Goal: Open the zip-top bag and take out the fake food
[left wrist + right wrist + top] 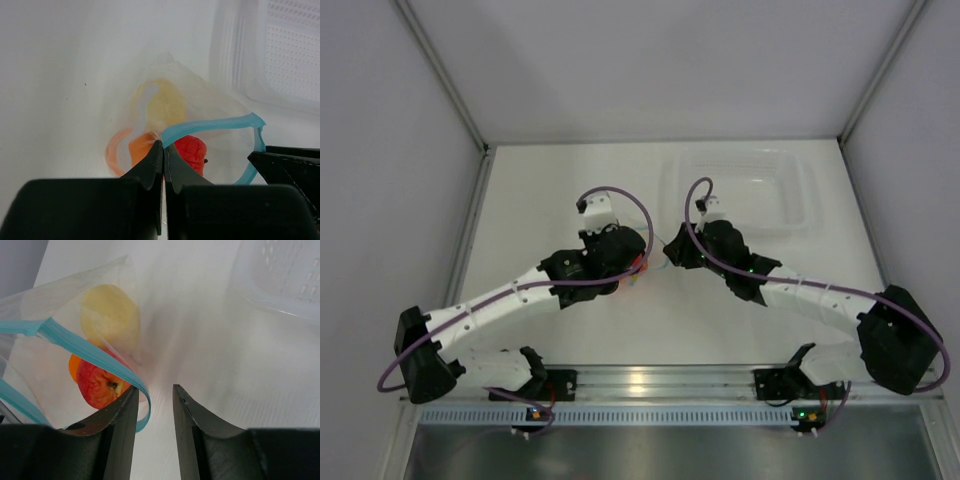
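Note:
The zip-top bag point(215, 100) is held up by its zip edge above the white table between the two wrists, and its light blue zip strip point(215, 122) is spread into an open loop. Inside the bag are the fake food pieces: a yellow fruit point(165, 107), an orange one point(140, 147) and a red one point(192, 150). My left gripper point(163, 146) is shut on the bag's zip edge. My right gripper point(155, 388) stands open beside the other lip. The blue strip point(85, 352) curls against its left finger point(122, 415) without being pinched. From above, both grippers point(642, 262) point(670, 255) meet over the bag.
A clear rigid tray point(810, 195) sits at the back right of the table, close behind the right wrist, and its rim shows in both wrist views point(235, 60) point(280, 300). Grey walls enclose the table on three sides.

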